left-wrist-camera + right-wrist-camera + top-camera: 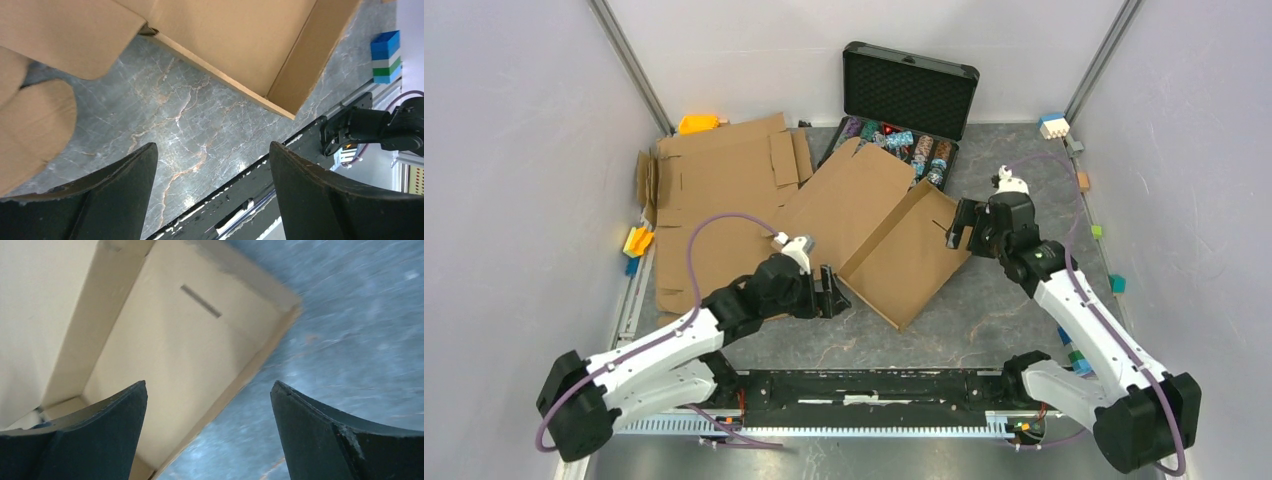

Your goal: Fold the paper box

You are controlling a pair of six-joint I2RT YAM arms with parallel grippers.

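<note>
Folding seems midway: on the table the box lies centre, tray walls partly raised, big flap flat toward the case. Left gripper, spread and empty, sits off the near corner; right gripper, likewise, at the far wall. Next likely pushes a wall upright; bare table in front gives room.

Near-left corner of black case is hidden behind a paper box flap in top view; chips are too small to be told apart. Right wrist view is blurred, esp. the counter. In left wrist view, paper box is cut off at top edge.
</note>
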